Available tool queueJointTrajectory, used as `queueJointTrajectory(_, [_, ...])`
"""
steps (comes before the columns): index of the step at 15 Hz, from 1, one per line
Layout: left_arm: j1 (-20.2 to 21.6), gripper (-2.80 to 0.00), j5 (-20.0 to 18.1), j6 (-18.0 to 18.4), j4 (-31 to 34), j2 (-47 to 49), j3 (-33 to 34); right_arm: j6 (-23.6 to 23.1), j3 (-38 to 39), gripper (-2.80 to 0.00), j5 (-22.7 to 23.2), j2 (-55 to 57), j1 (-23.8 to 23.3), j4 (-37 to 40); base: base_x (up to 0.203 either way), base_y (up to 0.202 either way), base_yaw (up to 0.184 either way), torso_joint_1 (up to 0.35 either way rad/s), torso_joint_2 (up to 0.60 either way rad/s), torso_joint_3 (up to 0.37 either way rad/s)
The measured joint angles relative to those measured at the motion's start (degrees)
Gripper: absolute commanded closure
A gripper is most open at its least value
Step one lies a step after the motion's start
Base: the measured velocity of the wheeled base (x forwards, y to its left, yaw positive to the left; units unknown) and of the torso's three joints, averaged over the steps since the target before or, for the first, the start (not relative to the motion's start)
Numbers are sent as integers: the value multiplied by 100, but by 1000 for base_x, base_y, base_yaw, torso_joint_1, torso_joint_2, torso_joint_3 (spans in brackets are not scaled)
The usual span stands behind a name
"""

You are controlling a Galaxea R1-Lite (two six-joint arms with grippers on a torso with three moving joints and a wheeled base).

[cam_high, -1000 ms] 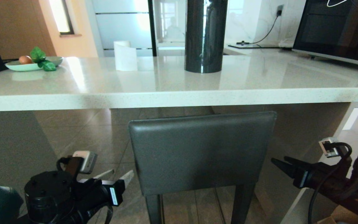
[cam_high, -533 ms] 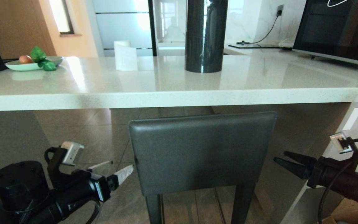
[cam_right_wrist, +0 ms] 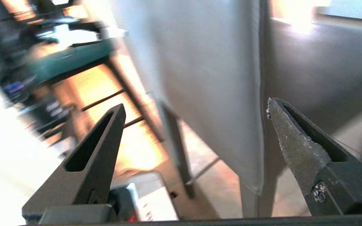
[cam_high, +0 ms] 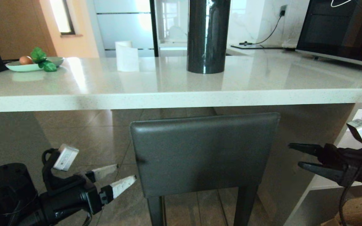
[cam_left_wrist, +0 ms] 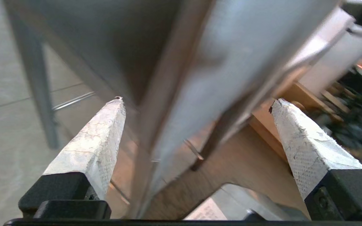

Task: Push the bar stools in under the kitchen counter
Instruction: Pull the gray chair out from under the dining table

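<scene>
Two claws flank the dark grey stool point(cam_high: 204, 153), w/ its back just below the surface point(cam_high: 181, 97) edge, seat seemingly tucked under. Left claw point(cam_high: 119, 177) and right claw point(cam_high: 297, 155) both spread wide, holding nothing. Step: this stool looks done. Next: find the teal stool point(cam_right_wrist: 71, 59).

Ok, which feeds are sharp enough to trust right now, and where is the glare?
Head view: sharp, with window glare streaking the kitchen counter top; the grey bar stool back sits in shade. Left wrist view: stool smeared, fingertips crisp. Right wrist view: background smeared, washed out bright at one side.
</scene>
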Motion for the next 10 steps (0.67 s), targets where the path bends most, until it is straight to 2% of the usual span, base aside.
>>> queueJointTrajectory(1, [0,-280,-190,-4,0,1,-29,83,-228,-280,214,78,-35,-1,0,0,0,0,0,0])
queueJointTrajectory(3, [24,-280,-363,-3,0,125,-219,131,-682,-280,282,333,-15,0,0,0,0,0,0,0])
queueJointTrajectory(10, [336,-280,-372,116,2,940,-853,114,-1350,-280,283,1233,294,7,0,0,0,0,0,0])
